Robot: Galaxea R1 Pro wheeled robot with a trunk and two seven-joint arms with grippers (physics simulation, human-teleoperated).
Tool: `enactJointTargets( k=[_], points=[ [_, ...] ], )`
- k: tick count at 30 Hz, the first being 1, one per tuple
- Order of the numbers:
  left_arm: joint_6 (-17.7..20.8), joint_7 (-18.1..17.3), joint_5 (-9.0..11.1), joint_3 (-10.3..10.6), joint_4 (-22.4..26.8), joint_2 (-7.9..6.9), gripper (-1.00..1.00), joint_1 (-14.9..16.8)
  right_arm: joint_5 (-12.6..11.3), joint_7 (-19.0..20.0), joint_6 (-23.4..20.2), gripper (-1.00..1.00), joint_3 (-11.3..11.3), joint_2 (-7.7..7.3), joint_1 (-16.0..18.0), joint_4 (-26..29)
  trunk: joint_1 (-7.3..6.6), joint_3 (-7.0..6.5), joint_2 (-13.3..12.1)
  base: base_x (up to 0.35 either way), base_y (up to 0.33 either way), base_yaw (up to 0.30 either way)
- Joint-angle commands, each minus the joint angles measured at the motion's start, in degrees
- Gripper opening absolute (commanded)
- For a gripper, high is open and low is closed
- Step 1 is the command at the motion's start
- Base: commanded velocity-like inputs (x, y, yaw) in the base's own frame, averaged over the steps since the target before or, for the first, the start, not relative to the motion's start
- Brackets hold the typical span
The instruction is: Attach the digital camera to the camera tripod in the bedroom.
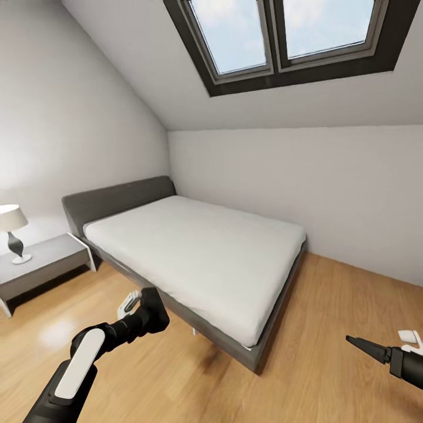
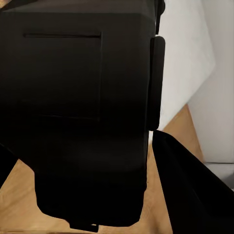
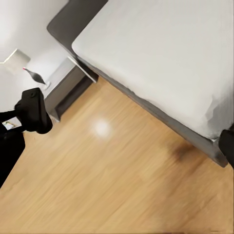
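The digital camera (image 1: 155,312) is a small black box held low over the wood floor, just in front of the bed's near side. My left gripper (image 1: 145,308) is shut on it. In the left wrist view the camera's dark body (image 2: 83,112) is very close, with a black finger (image 2: 187,190) beside it. The right wrist view shows the same camera (image 3: 33,110) from across the floor. At the lower right, my right gripper (image 1: 355,342) hangs open over bare floor with nothing in it. The camera tripod is out of view.
A grey-framed bed (image 1: 267,346) with a white mattress (image 1: 200,252) stands against the far wall in the bedroom. At the left is a grey nightstand (image 1: 44,264) with a lamp (image 1: 14,232). A skylight (image 1: 282,35) is set in the sloped ceiling. Wood floor (image 1: 329,311) stretches to the right.
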State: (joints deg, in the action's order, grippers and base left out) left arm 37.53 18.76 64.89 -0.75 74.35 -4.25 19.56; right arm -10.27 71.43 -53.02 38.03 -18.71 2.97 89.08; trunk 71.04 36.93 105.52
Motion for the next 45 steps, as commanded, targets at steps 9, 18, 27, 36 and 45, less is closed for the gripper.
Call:
enactJointTargets(
  k=[9,18,27,36,45],
  points=[
    [0.18,1.96,0.21,0.02,-0.38,0.25,-1.0,0.04,-0.18,-10.83,-0.4,1.0,-3.59,0.3,0.1,-0.16,-1.99,-1.56,-3.59,0.0,0.0,0.0],
    [-2.06,2.14,0.0,-0.02,-8.22,-0.11,-1.0,0.04,-0.42,-30.0,-0.32,1.0,-12.46,0.71,0.11,-1.95,-3.97,-3.18,-7.2,0.0,0.0,0.0],
    [-7.95,2.35,-2.97,0.77,-14.51,-1.08,-1.0,0.04,-0.11,-43.12,16.29,1.0,-19.84,0.52,0.11,-27.89,-5.94,-4.79,-10.81,0.0,0.0,0.0],
    [-17.72,-3.81,-17.13,1.5,-42.25,1.77,-1.0,0.04,-0.29,-44.13,41.41,1.0,-21.79,0.36,0.11,-49.84,-7.92,-6.41,-14.42,0.0,0.0,0.0],
    [-37.03,-56.45,-25.0,1.49,-69.9,-0.26,-1.0,0.04,-0.21,-25.44,55.76,1.0,-21.85,-0.35,0.11,-62.12,-9.9,-8.02,-18.03,0.0,0.0,0.0]
  ],
)
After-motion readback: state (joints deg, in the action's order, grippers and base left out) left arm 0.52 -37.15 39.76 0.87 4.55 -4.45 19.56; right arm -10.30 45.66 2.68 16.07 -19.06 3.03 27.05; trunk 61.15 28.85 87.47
